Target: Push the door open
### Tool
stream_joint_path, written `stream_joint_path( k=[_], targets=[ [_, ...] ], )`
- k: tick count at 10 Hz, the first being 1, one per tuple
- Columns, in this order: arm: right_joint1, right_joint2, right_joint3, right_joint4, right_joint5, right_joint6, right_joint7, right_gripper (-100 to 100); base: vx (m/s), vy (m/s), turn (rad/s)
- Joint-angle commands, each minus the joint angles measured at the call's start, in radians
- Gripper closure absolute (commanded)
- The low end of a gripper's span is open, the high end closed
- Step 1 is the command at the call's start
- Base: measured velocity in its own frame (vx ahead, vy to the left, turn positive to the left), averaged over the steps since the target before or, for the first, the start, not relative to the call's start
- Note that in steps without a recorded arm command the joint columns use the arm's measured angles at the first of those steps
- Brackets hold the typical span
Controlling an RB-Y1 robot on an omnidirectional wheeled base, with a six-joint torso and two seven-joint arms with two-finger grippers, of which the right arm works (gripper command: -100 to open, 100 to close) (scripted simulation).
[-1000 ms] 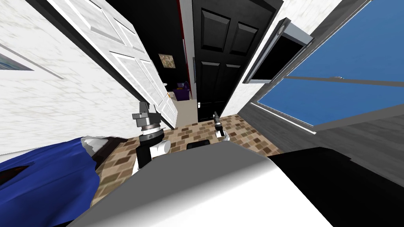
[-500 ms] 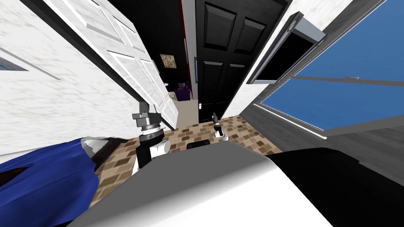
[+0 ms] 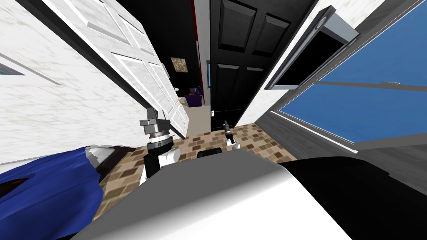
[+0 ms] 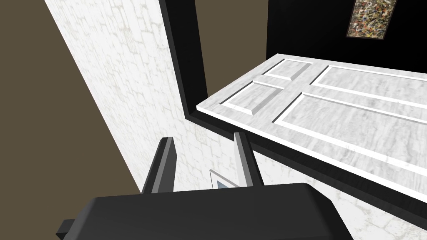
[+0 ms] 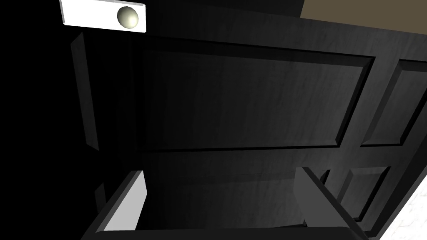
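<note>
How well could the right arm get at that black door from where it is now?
Probably yes. The right gripper, open, points straight at the black door, with nothing between them in the right wrist view. How near it is, I cannot tell.

The black door point(image 3: 233, 62) stood upright straight ahead of the right gripper point(image 3: 226, 123), near its spread fingers; whether they touched it could not be told. It was dark all over, with raised rectangular panels, one large panel facing the gripper. It looked ajar. A round pale knob point(image 5: 127, 16) on a white plate point(image 5: 83, 14) sat by one edge, well off to the side of the fingers.
</note>
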Motion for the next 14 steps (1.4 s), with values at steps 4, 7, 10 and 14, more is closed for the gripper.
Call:
stream_joint_path(
  k=[4, 7, 10, 14],
  targets=[
    [-0.046, 0.012, -0.003, 0.117, -0.005, -0.018, -0.005, -100, 0.107, 0.011, 0.030],
    [-0.074, 0.020, -0.006, 0.190, -0.008, -0.031, -0.009, -100, 0.098, 0.003, 0.030],
    [-0.108, 0.031, -0.008, 0.276, -0.012, -0.046, -0.014, -100, 0.102, 0.013, 0.027],
    [-0.137, 0.042, -0.011, 0.349, -0.015, -0.059, -0.017, -100, 0.113, -0.006, 0.024]
  ],
)
